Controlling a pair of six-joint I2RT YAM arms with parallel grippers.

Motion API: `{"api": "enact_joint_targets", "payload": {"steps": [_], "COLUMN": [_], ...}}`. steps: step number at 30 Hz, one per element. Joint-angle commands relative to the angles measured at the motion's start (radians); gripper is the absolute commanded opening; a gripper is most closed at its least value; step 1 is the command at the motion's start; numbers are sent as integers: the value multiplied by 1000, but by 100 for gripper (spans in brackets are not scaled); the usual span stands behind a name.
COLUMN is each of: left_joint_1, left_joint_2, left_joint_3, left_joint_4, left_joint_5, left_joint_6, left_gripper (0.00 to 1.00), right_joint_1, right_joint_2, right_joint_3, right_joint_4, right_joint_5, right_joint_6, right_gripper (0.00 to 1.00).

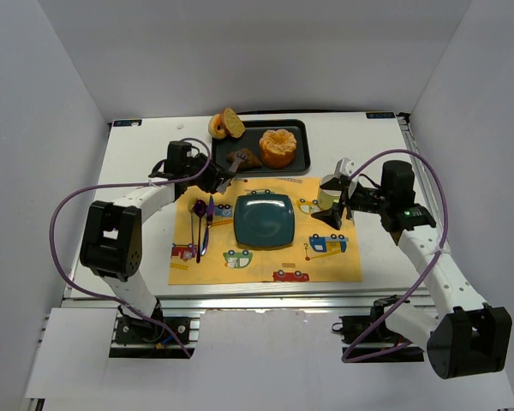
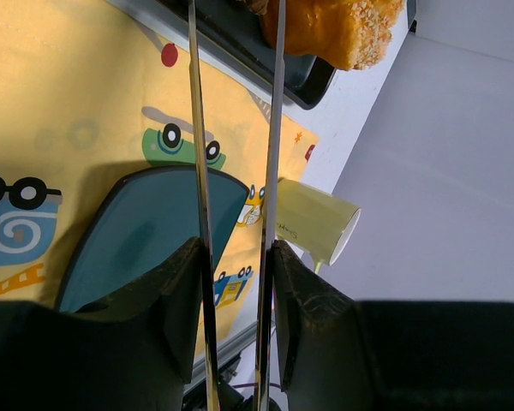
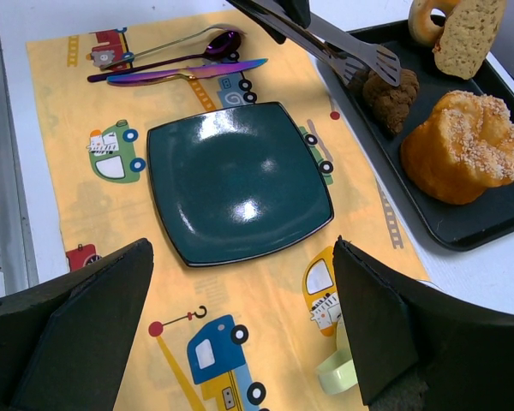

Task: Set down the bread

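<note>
Bread point(image 3: 391, 96) sits on the tray point(image 3: 475, 227) beside the bun point(image 3: 463, 154) — the tongs point(image 3: 343, 44) reach it; our left gripper point(image 2: 237, 265) clamps them; our right gripper point(image 3: 242, 248) hangs over the mat point(image 3: 60, 128), fingers point(image 3: 77, 325) wide apart.

Plate point(image 3: 240, 180), glossy glazed teal; placemat point(image 3: 68, 171), matt printed yellow sheet; tongs point(image 3: 360, 53), smooth brushed metal; bread point(image 3: 390, 96), rough lumpy dark crust; tray point(image 3: 475, 221), smooth dull black; cutlery point(image 3: 188, 73), polished iridescent metal.

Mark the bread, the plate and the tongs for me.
bread point(image 3: 390, 96), right wrist view, its lumpy top.
plate point(image 3: 240, 180), right wrist view, bare centre.
tongs point(image 3: 373, 58), right wrist view, slotted tip.
</note>
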Motion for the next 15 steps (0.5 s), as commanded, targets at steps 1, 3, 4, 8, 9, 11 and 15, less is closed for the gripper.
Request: {"api": "enact_joint_targets", "payload": {"steps": [1,3,4,8,9,11,15], "left_joint_1": [-3,-3,-3,-3,-3,-3,-3], "left_joint_2": [-22,-23,-25,-26,-26,-28,-34], "left_joint_3": [-10,-10,-9,-1,2,8,20], "left_joint_4": [25,35,36,54,58,59,67], "left_joint_5": [5,8,10,25,28,36,42], "left_joint_6": [-8,-8,-8,2,3,14,26], "left_gripper": [20,16,14,5,0,0,0], "right_joint_1": [-7,-7,-8,-8,-8,-10,-8], "right_joint_2": [-24,-26,-26,-26,-26,-28,-28], "right_joint_3": [-5,-5,-5,-4,-5,-4,-4], "right_joint_4": [19,17,17,19,19,19,17], "right_joint_5": [-29,-29,-30,-32,-33,-34,-34], "right_joint_6": [-2,-2,-2,1,3,3,3], "right_gripper": [89,89,89,89,89,89,89]}}
